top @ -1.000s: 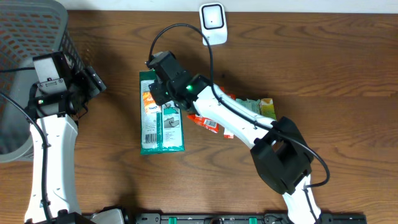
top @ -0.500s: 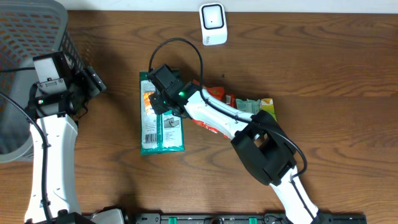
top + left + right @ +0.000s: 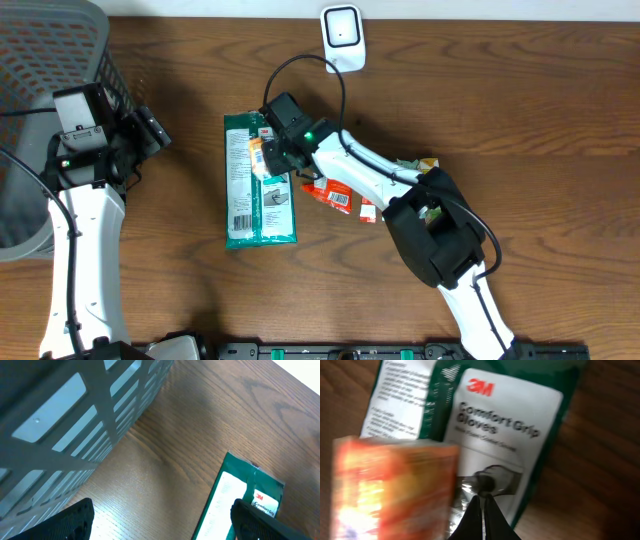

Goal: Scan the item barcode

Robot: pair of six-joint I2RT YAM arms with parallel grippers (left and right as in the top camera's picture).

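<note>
**Orange packet [image 3: 395,490] could drop short of the scanner [image 3: 341,35]**

It looks blurred just beside the clenched right claw [image 3: 481,505], over the 3M glove pack [image 3: 520,435]. I can't tell if it's pinched. A weak hold might spill it, barcode unread.

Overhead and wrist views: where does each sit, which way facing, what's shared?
Overhead: above the table, facing straight down; left arm, right arm show.
Left wrist: on the left arm, facing basket and glove pack; open left tool below.
Right wrist: on the right arm, facing down at glove pack, orange packet; shut right tool.
Shared: glove pack, in all three.
</note>
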